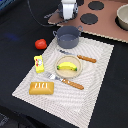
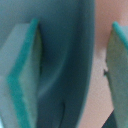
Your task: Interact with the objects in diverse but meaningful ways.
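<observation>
nearest on the striped mat point(image 1: 95, 65) lie the bread loaf point(image 1: 41, 88), packet point(image 1: 39, 63) and banana point(image 1: 68, 65), all light. farther back, the gripper point(image 2: 75, 60) stands with pads point(image 2: 22, 80) apart astride the grey-blue pot point(image 1: 67, 36)'s wall; stiff, smooth, likely slippery, so its thin rim is the place to pinch.

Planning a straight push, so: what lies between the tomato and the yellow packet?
Nothing: in the exterior view only bare mat edge separates tomato from yellow packet.
</observation>
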Controlling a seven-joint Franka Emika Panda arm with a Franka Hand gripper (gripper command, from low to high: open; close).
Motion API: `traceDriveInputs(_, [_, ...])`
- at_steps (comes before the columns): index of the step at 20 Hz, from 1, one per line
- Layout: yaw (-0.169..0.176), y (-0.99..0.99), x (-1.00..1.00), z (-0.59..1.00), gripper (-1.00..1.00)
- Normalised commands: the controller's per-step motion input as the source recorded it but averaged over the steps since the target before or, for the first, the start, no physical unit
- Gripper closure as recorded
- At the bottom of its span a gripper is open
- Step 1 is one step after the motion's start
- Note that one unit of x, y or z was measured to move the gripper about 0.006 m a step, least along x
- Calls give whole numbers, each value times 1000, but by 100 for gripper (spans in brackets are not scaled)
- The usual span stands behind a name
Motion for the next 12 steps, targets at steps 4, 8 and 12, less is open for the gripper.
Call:
traceDriveInputs(4, [26,20,0,-119,100])
traceDriveInputs(8, [18,24,31,-22,100])
traceDriveInputs(12, [0,11,38,834,100])
